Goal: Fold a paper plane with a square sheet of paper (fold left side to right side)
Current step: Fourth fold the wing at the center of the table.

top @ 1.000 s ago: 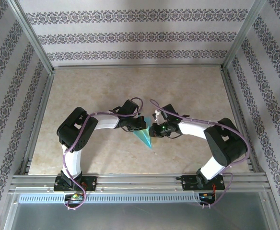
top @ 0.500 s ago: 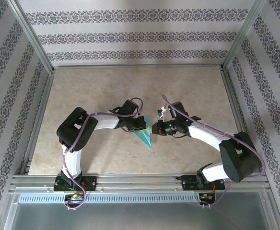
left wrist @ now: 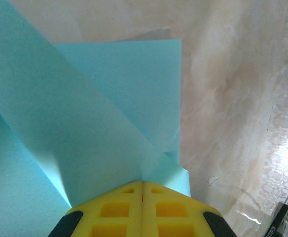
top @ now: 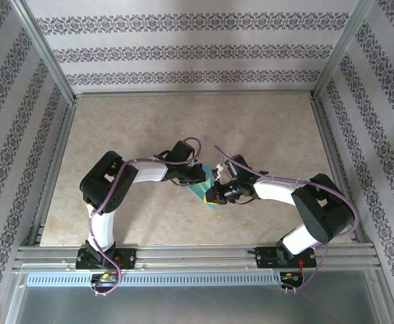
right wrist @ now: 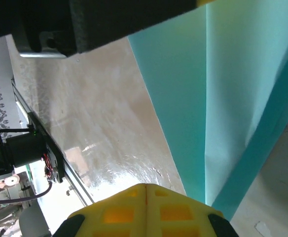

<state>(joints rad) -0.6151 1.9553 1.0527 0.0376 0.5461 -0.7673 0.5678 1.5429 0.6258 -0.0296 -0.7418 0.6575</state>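
At centre, arms (top: pixel 143 172) bent inward — L gripper (left wrist: pixel 143 183) clamps paper plane (left wrist: pixel 85 123), R gripper (right wrist: pixel 145 186) closed.

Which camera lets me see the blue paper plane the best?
The left wrist camera: the paper plane is close up, with its folded layers and edges plain. The right wrist camera shows a long crease along one side. From the top it looks tiny, mostly covered.

Cyan paper plane (left wrist: pixel 99 98), paler on lit folds, darker teal in shade. Yellow jaws with black edges. Beige marbled surface (top: pixel 183 128). White walls (top: pixel 183 50) with grey floral stripes. Black and white arms (top: pixel 278 188) with purple cables (top: pixel 148 159). Silver rails (top: pixel 197 253) across the bottom of the frame.
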